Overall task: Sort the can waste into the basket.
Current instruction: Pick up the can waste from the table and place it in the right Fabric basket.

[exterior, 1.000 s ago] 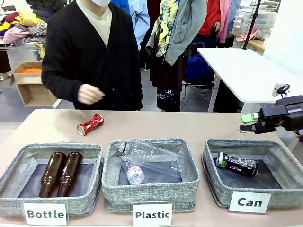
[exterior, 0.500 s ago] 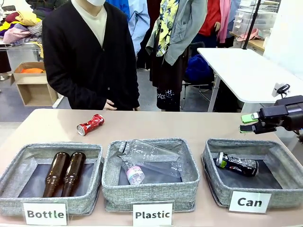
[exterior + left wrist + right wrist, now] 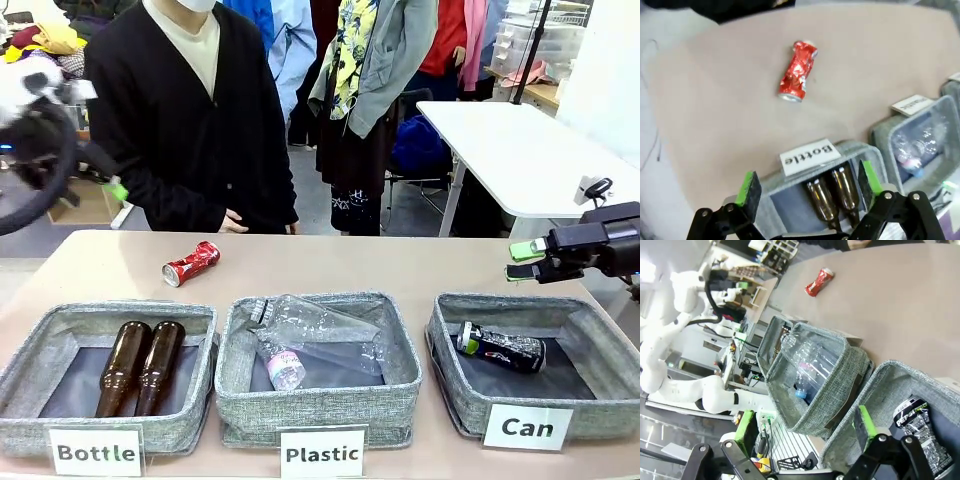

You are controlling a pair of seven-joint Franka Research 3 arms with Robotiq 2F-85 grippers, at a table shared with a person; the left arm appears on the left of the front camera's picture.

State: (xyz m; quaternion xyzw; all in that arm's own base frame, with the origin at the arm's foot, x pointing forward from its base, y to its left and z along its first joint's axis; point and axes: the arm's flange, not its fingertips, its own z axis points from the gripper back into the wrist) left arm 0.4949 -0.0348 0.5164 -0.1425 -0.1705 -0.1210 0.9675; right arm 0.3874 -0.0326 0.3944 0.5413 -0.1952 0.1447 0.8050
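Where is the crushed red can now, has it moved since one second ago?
No. The crushed red can lies at the same spot on the table, just beyond the far right corner of the Bottle basket.

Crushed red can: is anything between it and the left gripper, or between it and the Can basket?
Nothing visible blocks the left gripper from the crushed red metal can, which lies on bare table. Toward the grey woven Can basket, a straight path crosses the grey Plastic basket's far corner; the right gripper hovers near its far rim.
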